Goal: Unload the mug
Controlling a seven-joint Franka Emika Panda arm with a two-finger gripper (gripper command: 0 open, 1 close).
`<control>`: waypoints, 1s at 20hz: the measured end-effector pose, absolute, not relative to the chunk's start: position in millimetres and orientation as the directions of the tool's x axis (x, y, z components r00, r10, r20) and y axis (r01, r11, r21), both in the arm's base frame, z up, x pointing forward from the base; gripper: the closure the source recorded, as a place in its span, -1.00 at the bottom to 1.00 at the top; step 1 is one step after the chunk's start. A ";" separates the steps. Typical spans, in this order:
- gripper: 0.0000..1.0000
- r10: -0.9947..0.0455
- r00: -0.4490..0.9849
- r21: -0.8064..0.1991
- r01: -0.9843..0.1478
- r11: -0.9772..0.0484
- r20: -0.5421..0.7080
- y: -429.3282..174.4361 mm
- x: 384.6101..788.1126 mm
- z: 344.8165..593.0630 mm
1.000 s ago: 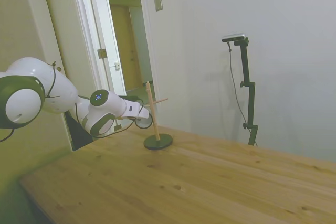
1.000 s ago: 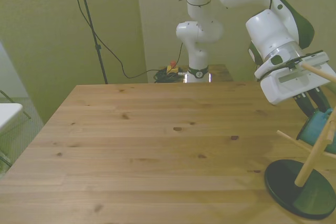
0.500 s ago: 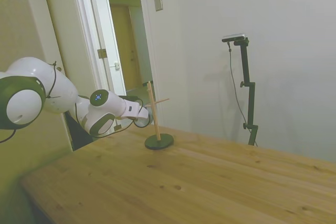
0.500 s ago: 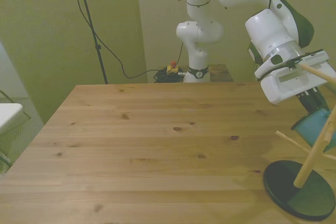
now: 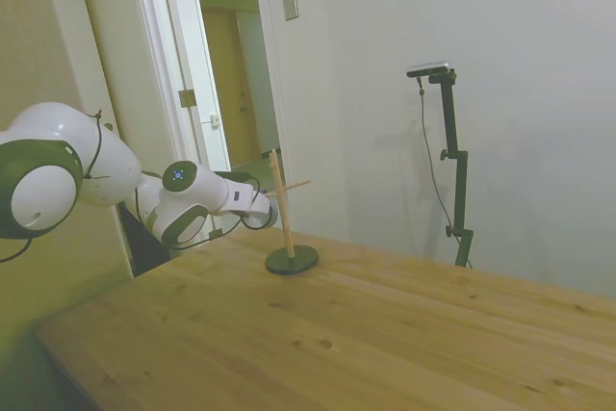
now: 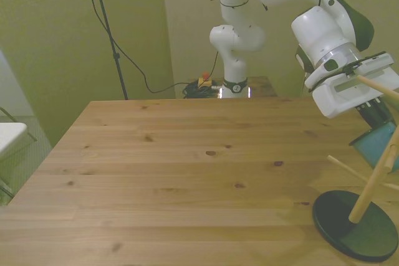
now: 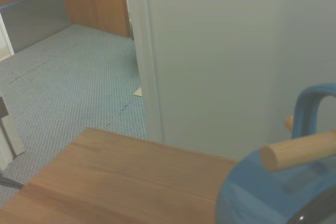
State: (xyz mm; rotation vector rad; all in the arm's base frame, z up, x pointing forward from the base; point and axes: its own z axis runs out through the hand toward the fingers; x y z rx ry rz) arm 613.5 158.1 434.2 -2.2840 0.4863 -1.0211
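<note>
Crowding the mug held by the end effector, the peg stand's pegs cross it.

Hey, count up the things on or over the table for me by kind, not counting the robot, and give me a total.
Teal-blue mug: 1, off the table surface, by the stand's pegs
Wooden peg stand with a dark round base: 1
Total: 2
</note>
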 end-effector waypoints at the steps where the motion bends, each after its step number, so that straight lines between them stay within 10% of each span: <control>1: 1.00 -0.536 0.640 -0.641 -0.087 -0.762 0.550 158.4 612.8 435.0; 20: 1.00 -0.429 0.742 -0.662 0.026 -0.749 0.515 201.8 568.9 450.0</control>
